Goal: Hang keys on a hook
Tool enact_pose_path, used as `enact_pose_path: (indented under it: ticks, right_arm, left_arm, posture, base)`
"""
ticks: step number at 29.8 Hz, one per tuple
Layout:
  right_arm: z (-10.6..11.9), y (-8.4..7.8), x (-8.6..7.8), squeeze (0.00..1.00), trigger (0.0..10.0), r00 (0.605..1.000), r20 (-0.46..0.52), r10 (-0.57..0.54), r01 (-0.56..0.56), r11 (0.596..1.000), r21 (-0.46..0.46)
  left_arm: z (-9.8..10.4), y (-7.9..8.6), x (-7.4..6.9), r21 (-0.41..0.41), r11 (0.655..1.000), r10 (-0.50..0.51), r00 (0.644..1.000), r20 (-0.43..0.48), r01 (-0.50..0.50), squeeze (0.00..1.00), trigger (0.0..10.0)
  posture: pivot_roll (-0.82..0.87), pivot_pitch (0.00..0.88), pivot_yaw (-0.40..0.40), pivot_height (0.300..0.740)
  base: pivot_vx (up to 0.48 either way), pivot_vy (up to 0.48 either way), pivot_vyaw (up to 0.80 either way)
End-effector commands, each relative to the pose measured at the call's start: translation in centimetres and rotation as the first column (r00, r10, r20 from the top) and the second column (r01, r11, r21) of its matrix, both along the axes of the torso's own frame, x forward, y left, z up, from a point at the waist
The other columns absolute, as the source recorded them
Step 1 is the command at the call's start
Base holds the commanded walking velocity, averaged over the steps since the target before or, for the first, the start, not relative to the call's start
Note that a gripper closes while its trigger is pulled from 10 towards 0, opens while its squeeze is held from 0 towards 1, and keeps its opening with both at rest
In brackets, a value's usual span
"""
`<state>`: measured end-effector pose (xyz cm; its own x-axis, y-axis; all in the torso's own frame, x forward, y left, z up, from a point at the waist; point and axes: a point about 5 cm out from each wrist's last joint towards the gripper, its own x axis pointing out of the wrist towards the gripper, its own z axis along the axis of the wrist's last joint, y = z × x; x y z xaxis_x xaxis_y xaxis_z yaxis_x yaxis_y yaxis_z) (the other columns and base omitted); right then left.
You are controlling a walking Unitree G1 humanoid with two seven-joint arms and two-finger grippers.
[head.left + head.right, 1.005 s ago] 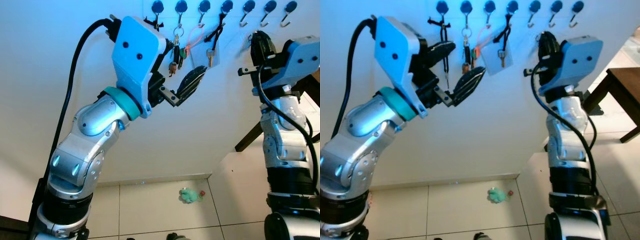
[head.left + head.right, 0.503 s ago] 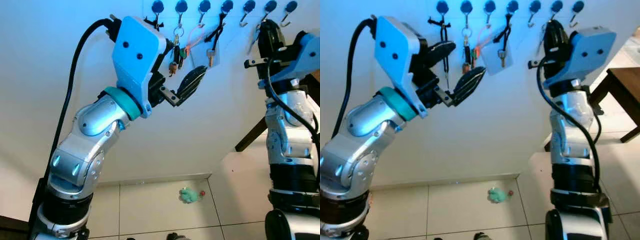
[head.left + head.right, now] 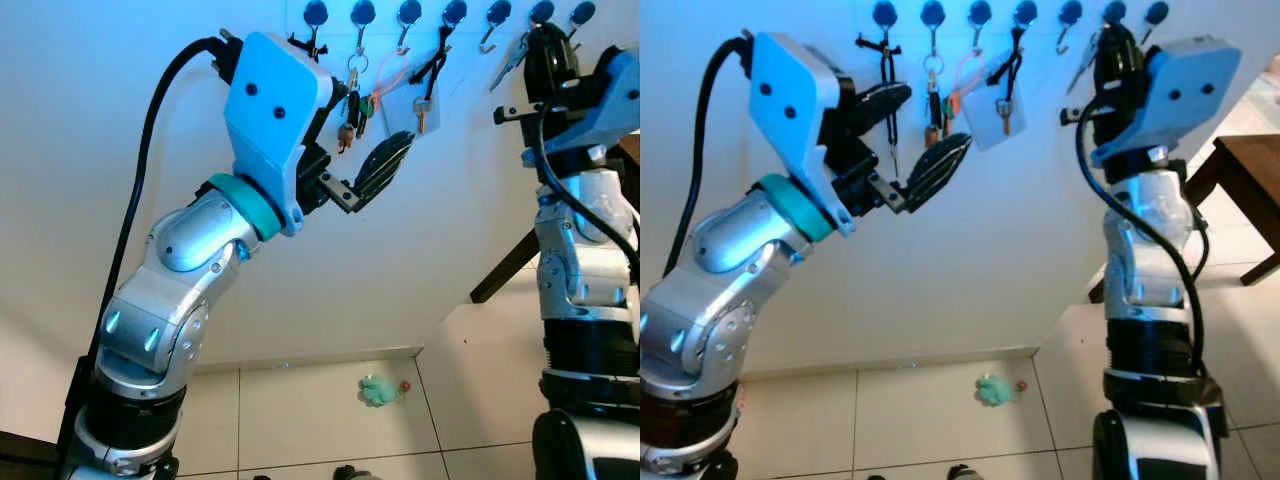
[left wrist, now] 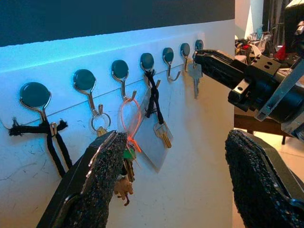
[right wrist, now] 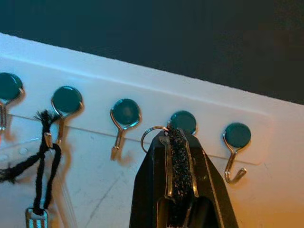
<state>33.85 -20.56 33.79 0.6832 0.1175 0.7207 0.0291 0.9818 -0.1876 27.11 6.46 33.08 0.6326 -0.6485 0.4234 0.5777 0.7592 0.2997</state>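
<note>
A white wall rises over a tiled floor (image 3: 330,420), carrying a row of round-headed hooks near its top edge. Nearest, the left gripper (image 4: 180,175) hovers with fingers spread wide and empty, below the keys already hanging. Farther along, the right gripper (image 5: 176,142) pinches the key (image 3: 510,58) between pressed-together fingers, its ring (image 5: 151,137) lifted just beside the hook (image 5: 183,122) right behind the fingertips. The key's long axis hangs down-slanted; the right arm is nearer and should carry the ring over the hook.
</note>
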Motion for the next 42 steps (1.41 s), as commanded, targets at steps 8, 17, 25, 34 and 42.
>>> enact_pose_path:
  ticks: [8, 17, 25, 34, 42]
  right_arm:
    - [-0.4, -0.6, 0.7, 0.0, 10.0, 0.999, -0.039, -0.024, 0.025, 0.999, 0.02]
    - [-0.2, -0.4, 1.4, 0.0, 10.0, 0.999, -0.04, -0.008, 0.009, 1.0, 0.025]
    - [0.2, -0.1, 1.5, 0.0, 10.0, 1.0, -0.025, 0.016, -0.015, 1.0, 0.02]
    - [0.0, 0.2, 1.1, 0.0, 10.0, 0.998, -0.006, 0.058, -0.058, 0.998, 0.011]
    - [0.1, 0.4, 0.6, 0.0, 10.0, 0.996, 0.013, 0.089, -0.089, 0.996, -0.006]
  left_arm:
    - [0.1, -0.3, -0.2, 0.001, 1.0, -0.02, 1.0, 0.005, 0.02, 0.0, 10.0]
    - [0.2, -0.3, -0.2, 0.001, 1.0, -0.021, 1.0, 0.005, 0.021, 0.0, 10.0]
    - [0.1, -0.3, -0.3, 0.0, 1.0, -0.021, 1.0, 0.004, 0.021, 0.0, 10.0]
    - [0.1, -0.4, -0.3, 0.002, 1.0, -0.023, 1.0, 0.006, 0.023, 0.0, 10.0]
    - [0.2, -0.4, -0.3, 0.002, 1.0, -0.027, 1.0, 0.008, 0.027, 0.0, 10.0]
  posture:
    - [-0.1, 0.152, 0.059, 0.74]
    - [-0.09, 0.152, 0.058, 0.74]
    - [-0.09, 0.149, 0.055, 0.74]
    - [-0.1, 0.145, 0.057, 0.74]
    - [-0.1, 0.143, 0.057, 0.74]
  base:
    - [0.0, 0.0, 0.0]
    - [0.0, 0.0, 0.0]
    - [0.0, 0.0, 0.0]
    - [0.0, 0.0, 0.0]
    - [0.0, 0.0, 0.0]
